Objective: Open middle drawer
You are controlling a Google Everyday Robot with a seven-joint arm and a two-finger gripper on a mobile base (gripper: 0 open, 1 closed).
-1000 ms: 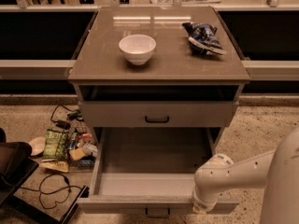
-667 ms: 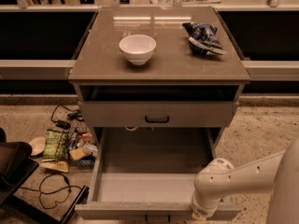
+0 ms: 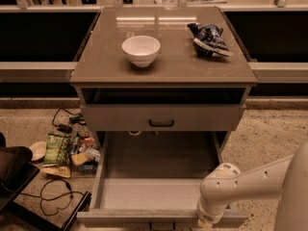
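The grey cabinet (image 3: 163,57) stands in the middle of the camera view. Its middle drawer (image 3: 159,194) is pulled far out toward me as a wide shallow grey tray, and nothing shows inside it. Its low front (image 3: 120,219) lies at the bottom edge of the view, with a bit of the black handle (image 3: 161,224) just showing. My white arm (image 3: 240,184) reaches in from the right. My gripper (image 3: 206,222) is at the drawer's front right, cut off by the bottom edge. The top drawer (image 3: 161,117) above has a black handle. The lowest drawer is hidden.
A white bowl (image 3: 141,50) and a blue snack bag (image 3: 210,38) sit on the cabinet top. Snack packets (image 3: 57,150), cables (image 3: 53,196) and a dark object (image 3: 12,174) lie on the floor at the left. A counter edge (image 3: 33,71) runs behind the cabinet.
The middle drawer has slid a little further out toward me. My arm's end has moved down with the drawer front toward the bottom edge.
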